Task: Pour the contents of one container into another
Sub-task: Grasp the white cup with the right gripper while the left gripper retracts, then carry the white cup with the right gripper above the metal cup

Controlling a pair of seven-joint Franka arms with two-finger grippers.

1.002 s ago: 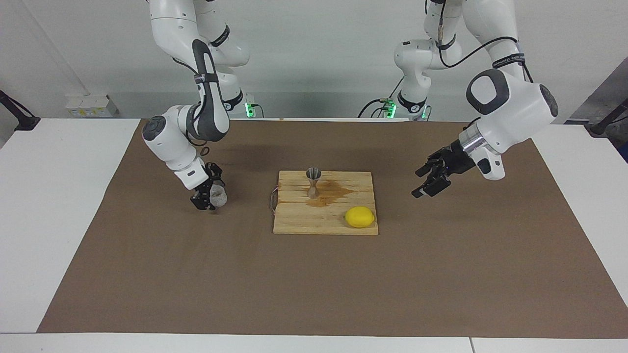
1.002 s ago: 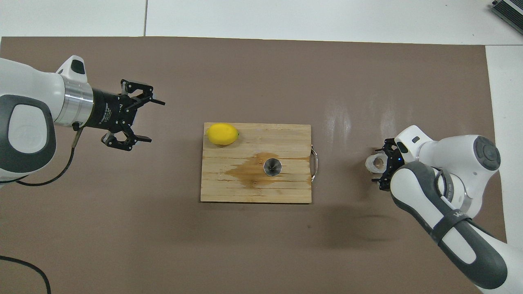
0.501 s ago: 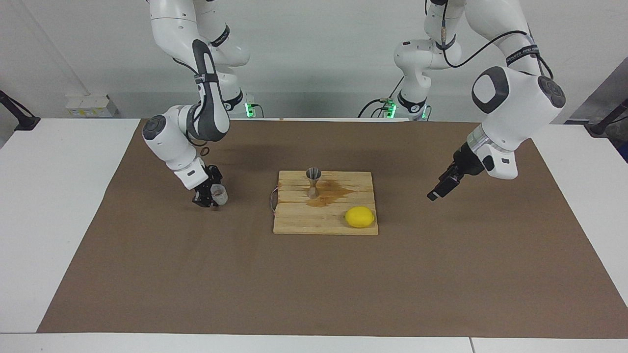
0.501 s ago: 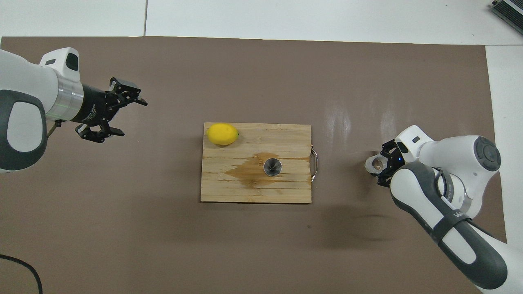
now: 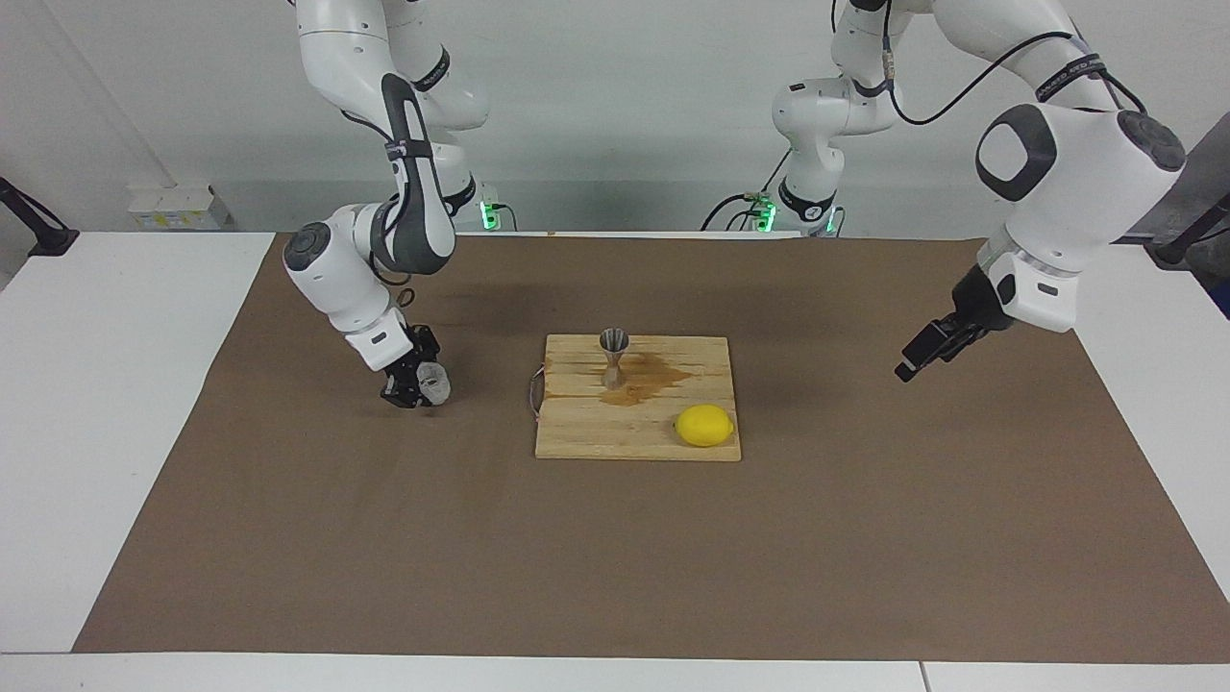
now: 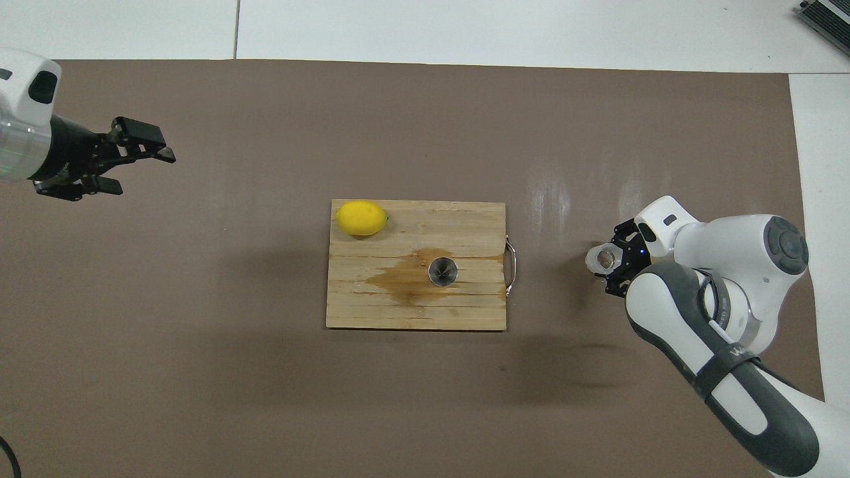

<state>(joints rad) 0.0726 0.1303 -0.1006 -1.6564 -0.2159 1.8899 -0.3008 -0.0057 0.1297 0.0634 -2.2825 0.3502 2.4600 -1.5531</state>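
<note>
You see the right gripper [image 5: 415,384] low over the brown mat [image 5: 615,538], toward the right arm's end of the table. Its fingers are clamped on the cup [image 5: 434,383], the clear glass one with the bumpy wall. The cup stands about upright, with its mouth up in the overhead view [image 6: 603,259]. If it touches the mat or hangs just above it, you cannot tell.

The jigger [image 5: 613,357] stands upright on the board [image 5: 577,437], near the middle. A wet brown stain [image 5: 653,380] spreads on the wood around its foot. 1 lemon [image 5: 704,425] lies on the same board, at the corner farther from the robots, toward the left arm's end. The cup and the jigger are well apart.

The left gripper [image 6: 136,162] is up in the air over the mat at the left arm's end, well apart from the board. Its fingers are spread and hold nothing.
</note>
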